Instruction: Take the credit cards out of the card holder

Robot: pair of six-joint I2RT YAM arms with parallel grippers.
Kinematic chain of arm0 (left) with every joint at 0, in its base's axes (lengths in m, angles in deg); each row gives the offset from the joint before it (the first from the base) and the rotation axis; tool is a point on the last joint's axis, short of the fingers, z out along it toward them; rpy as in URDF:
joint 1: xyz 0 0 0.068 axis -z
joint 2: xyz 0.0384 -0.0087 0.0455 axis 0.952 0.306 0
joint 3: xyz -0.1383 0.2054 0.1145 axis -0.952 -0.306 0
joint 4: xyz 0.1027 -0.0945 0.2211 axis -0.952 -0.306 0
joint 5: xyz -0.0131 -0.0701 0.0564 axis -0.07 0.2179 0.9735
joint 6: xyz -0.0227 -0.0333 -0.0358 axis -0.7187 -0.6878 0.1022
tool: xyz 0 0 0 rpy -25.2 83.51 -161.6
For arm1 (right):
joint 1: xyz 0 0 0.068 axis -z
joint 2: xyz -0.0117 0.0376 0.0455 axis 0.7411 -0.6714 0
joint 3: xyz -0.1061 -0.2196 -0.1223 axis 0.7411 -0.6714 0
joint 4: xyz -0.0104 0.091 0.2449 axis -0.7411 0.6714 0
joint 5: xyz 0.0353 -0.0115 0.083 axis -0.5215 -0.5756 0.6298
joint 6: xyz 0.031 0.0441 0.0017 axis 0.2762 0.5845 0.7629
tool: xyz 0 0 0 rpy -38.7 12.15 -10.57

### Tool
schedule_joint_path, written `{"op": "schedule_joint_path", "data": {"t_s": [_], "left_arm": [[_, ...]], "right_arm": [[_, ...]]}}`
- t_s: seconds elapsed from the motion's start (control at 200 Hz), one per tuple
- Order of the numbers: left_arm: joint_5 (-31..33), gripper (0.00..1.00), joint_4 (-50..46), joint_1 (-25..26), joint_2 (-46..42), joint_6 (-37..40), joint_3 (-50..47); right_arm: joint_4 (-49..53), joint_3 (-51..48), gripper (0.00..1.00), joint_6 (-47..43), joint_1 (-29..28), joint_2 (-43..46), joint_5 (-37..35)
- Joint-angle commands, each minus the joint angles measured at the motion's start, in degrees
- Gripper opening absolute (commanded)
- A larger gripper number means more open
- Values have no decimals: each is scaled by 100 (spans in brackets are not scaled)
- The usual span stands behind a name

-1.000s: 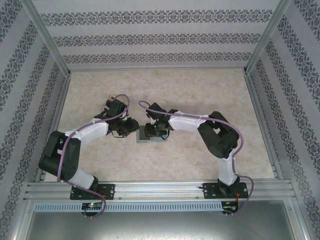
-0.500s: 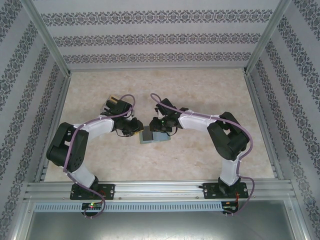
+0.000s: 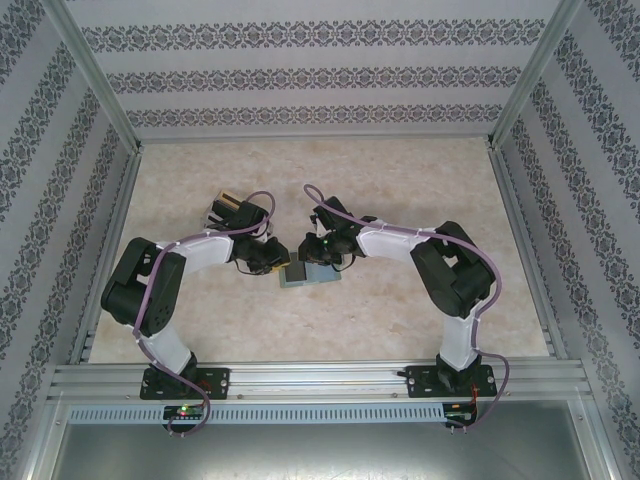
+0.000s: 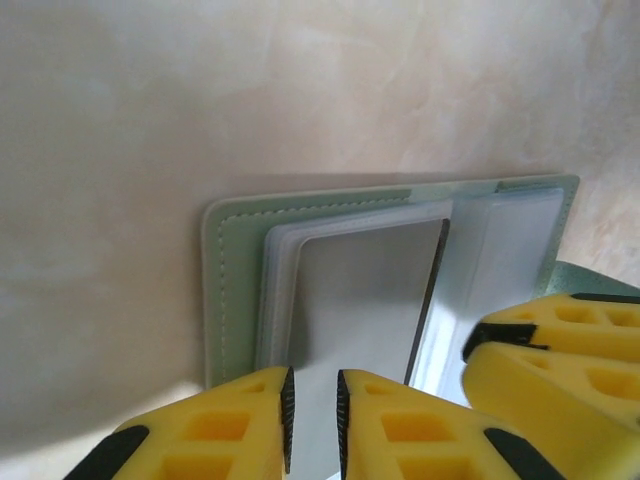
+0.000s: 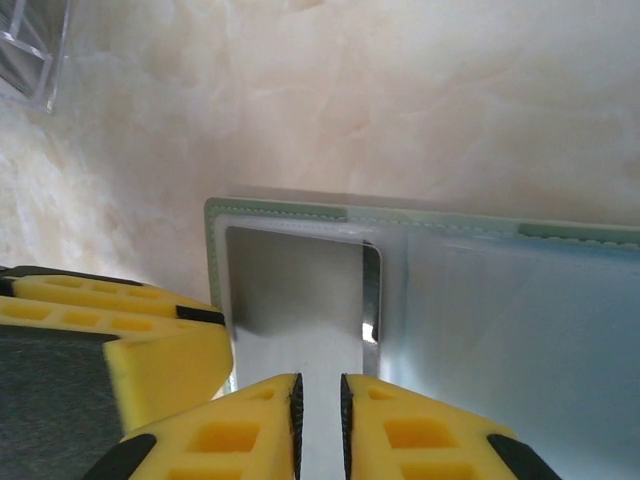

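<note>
The card holder (image 4: 232, 290) lies open on the table (image 4: 200, 100), right in front of both pincers. A grey card (image 4: 360, 300) sits in it, just past my left pincer (image 4: 312, 410). My right pincer (image 5: 320, 420) is close beside the left one. Both are almost clenched, and I cannot tell if they pinch the card.

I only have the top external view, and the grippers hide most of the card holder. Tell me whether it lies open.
Observer: Open. The left wrist view shows the card holder flat on the table, its pale inside facing up.
Operator: Report any card inside.
Observer: A grey card sits in the sleeve by the stitched green edge.
Operator: Next, the jaws in that view.
Observer: The left gripper has its jaws nearly together at that card's near edge; I cannot tell whether it pinches anything.
</note>
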Motion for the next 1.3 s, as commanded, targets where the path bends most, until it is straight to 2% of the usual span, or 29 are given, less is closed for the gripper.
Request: {"op": "schedule_joint_path", "data": {"t_s": [0.0,0.649,1.019,1.294], "left_arm": [[-39,20,110,83,90,18,154],[185,24,-34,109,300,39,219],[236,21,-92,114,442,166,164],[549,20,-313,109,456,278,130]], "right_arm": [[-41,-44,21,90,71,-142,91],[-105,-39,21,57,93,-289,261],[-292,-125,22,79,167,-332,427],[-286,-308,22,81,252,-167,170]]}}
